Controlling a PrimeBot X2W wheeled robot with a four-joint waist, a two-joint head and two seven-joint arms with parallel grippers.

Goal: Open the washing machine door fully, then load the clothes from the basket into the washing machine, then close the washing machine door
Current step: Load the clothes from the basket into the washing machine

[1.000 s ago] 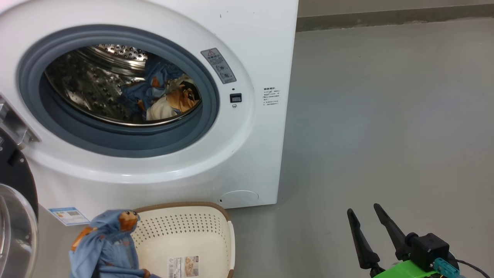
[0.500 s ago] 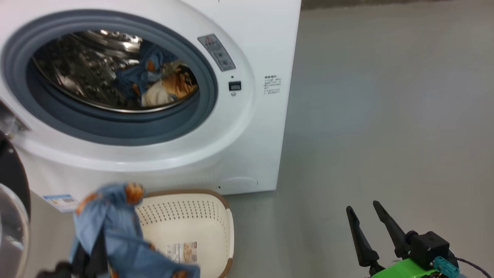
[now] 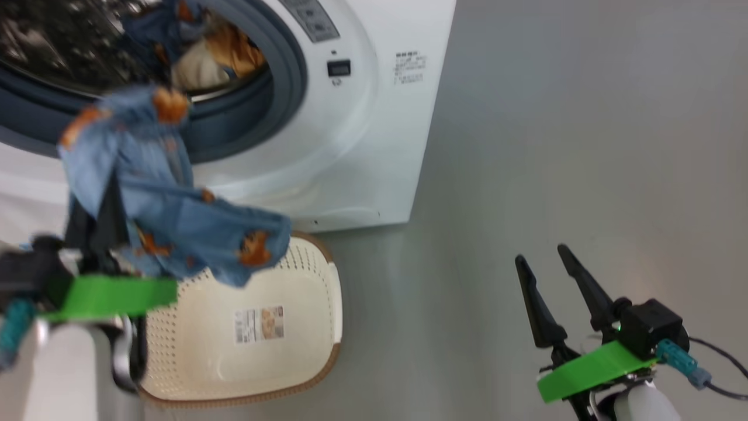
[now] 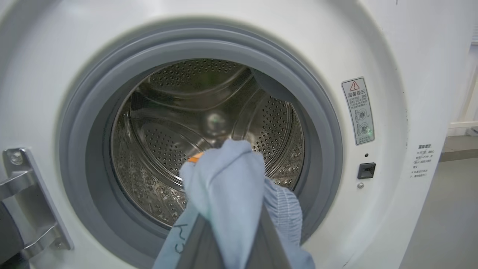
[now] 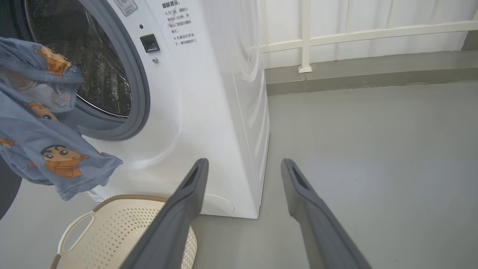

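The washing machine [image 3: 350, 146] stands at the upper left with its opening uncovered. Blue, cream and orange clothes [image 3: 204, 55] lie in its drum [image 4: 209, 123]. The door's metal hinge [image 4: 26, 194] sits at the left edge of the left wrist view; the door itself is mostly out of frame. My left gripper [image 3: 102, 225] is shut on a light blue garment [image 3: 175, 222] with orange cartoon figures, which hangs in front of the grey gasket [image 4: 321, 123], above the basket [image 3: 315, 351]. The basket holds nothing but its label sticker. My right gripper [image 3: 549, 257] is open and empty over the floor, lower right.
Grey floor [image 3: 584, 146] stretches to the right of the machine. In the right wrist view a white railing [image 5: 306, 41] runs along the wall behind. The machine's round lower cap [image 5: 220, 203] is near the basket's [image 5: 123, 231] rim. A cable [image 3: 719, 374] trails from my right wrist.
The head camera has tilted down. My left gripper has lifted the blue garment up in front of the machine's opening. The right gripper has stayed open in place.
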